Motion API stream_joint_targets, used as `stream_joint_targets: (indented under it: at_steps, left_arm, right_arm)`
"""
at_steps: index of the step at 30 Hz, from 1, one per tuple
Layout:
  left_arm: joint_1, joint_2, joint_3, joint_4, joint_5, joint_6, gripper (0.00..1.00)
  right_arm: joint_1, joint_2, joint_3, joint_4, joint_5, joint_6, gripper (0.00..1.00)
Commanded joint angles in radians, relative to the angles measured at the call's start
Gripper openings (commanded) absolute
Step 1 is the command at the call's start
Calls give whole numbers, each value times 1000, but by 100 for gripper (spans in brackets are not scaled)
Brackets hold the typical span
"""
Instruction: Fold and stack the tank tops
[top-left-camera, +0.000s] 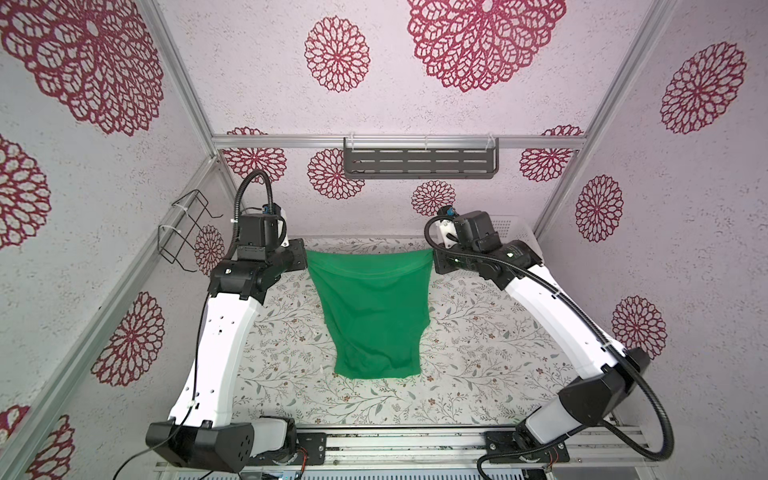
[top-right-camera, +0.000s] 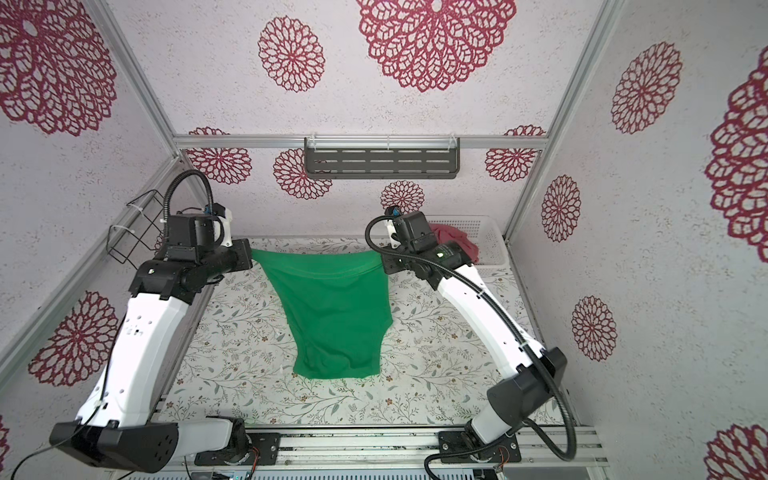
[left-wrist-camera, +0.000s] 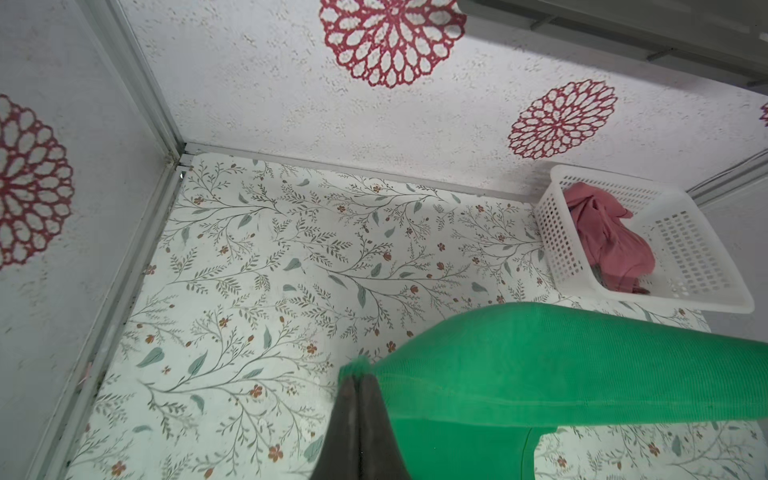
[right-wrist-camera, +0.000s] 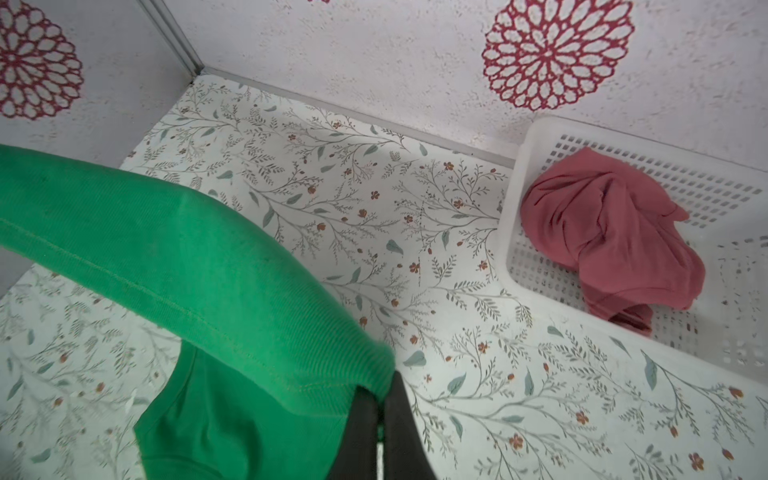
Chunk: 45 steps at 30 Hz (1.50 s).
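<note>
Floral tabletop (top-left-camera: 374, 399) carried the lower end of the green tank top (top-left-camera: 370, 316); farther back, left gripper (left-wrist-camera: 356, 375) and right gripper (right-wrist-camera: 380, 392) each pinched one upper corner, fully closed. Beyond, the pinkish red tank top (right-wrist-camera: 611, 232) lay in the white basket (right-wrist-camera: 510, 245).

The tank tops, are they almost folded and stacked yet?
Not yet: nothing is folded. The left gripper and right gripper are each shut on a corner of the green tank top, stretching it over the table. The pinkish red tank top lies crumpled in the white basket.
</note>
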Motion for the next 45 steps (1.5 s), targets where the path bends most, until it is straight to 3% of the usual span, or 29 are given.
stream_joint_targets:
  at_steps: [1,5,8,9,10,11,13,15,18,23,28,32,38,45]
  left_arm:
    - [20,100,-13,196,23,-12,0]
    - [33,283,35,288,42,-28,0]
    - [46,465,157,327,58,-37,0]
    - [50,547,227,321,66,-33,0]
    - [55,642,314,300,69,-27,13]
    - [57,716,410,262,69,-14,35]
    - [58,810,582,154,45,8,61]
    - [55,816,667,77,19,16,68]
    - [31,685,521,110,-63,25,69]
    - [-56,362,12,270,-73,-91,61]
    - [-110,264,-316,465,-26,-250,54]
    - [-114,359,-319,480,-7,-294,49]
    - [-124,504,-299,530,-31,-314,45]
    - [-123,719,-156,495,-31,-306,45]
  right_arm:
    - [-31,54,3,196,25,-28,0]
    - [-68,172,5,313,27,-50,0]
    - [-102,301,68,381,-5,-83,0]
    - [-118,359,117,397,-16,-84,8]
    - [-131,416,173,402,-13,-79,24]
    - [-142,470,235,393,-8,-75,44]
    - [-144,527,337,342,-1,-77,76]
    - [-136,515,354,312,-16,-91,82]
    - [-120,428,257,291,-38,-91,80]
    - [-74,272,-51,304,-60,-74,70]
    - [-44,187,-334,390,-108,-17,47]
    - [-28,185,-453,460,-113,27,36]
    - [4,232,-540,529,-76,59,33]
    - [11,265,-627,598,-71,105,19]
